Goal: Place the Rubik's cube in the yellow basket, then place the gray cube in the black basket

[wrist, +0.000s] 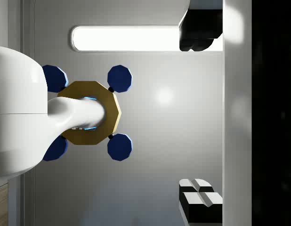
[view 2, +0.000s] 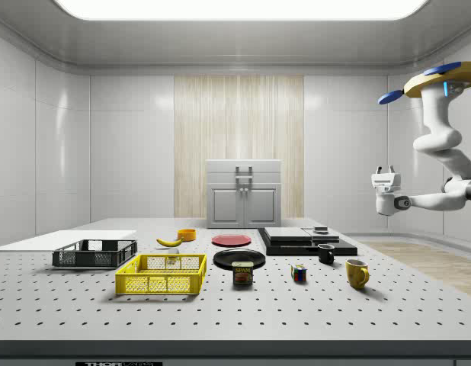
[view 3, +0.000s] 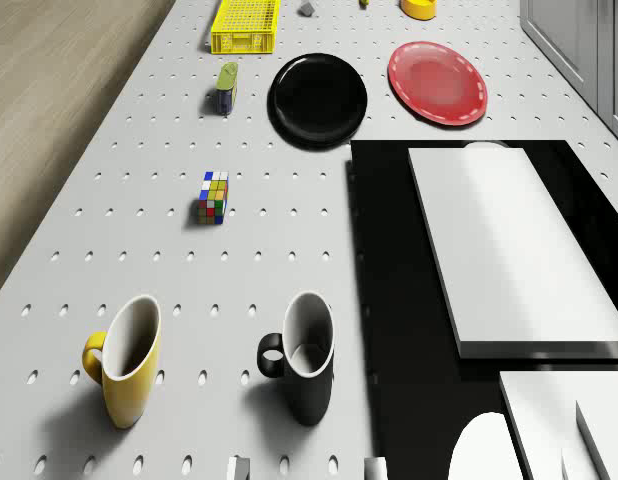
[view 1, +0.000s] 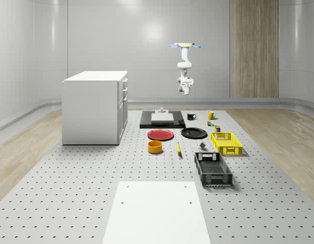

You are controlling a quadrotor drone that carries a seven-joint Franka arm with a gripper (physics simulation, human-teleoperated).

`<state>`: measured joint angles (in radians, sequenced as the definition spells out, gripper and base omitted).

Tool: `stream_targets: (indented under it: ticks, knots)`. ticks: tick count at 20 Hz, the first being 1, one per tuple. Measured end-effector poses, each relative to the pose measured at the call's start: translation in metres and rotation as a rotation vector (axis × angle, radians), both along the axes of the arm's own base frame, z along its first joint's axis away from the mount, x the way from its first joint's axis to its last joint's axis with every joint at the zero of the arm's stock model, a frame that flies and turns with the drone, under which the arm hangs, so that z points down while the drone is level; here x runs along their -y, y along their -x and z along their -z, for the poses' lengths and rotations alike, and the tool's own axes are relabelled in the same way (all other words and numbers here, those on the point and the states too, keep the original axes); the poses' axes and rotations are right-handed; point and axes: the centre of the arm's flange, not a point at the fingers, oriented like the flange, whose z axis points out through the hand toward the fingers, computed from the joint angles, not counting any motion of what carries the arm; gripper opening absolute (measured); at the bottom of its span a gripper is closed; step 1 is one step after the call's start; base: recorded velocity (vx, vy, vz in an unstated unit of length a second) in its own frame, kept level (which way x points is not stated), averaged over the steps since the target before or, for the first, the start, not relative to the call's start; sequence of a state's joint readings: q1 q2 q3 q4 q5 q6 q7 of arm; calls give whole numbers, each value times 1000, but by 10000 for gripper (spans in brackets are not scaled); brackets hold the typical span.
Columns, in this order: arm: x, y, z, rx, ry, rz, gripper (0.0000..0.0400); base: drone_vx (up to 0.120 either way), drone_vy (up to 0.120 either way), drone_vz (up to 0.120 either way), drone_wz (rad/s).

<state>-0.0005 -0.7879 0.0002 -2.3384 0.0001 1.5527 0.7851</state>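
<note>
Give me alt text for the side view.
The drone hovers high at the side view's right edge, its arm folded down, gripper in the air above the table. On the table: yellow basket, black basket, Rubik's cube, yellow mug.

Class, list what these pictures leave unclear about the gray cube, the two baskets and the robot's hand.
- Gray cube: too small in the whole-scene view to judge its faces; in the drone view the frame edge cuts it.
- Yellow basket: the drone view's edge cuts it off.
- Black basket: its floor is hidden by its mesh walls in the side view.
- Hand: its fingers' spacing cannot be read in the side view.
</note>
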Motion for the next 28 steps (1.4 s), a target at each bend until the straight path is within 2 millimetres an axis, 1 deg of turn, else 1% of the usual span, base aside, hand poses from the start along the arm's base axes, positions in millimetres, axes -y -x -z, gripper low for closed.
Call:
stream_targets:
  ticks: [3,8,13,16,20,28]
  knots:
    - [0,3,-23,2,0,0,400,0,0,0,0]
    - [0,3,-56,6,0,0,400,0,0,0,0]
    - [0,1,-78,10,0,0,400,0,0,0,0]
    - [0,1,-85,13,0,0,400,0,0,0,0]
    - [0,0,-90,16,0,0,400,0,0,0,0]
    - [0,1,-93,22,0,0,400,0,115,0,0]
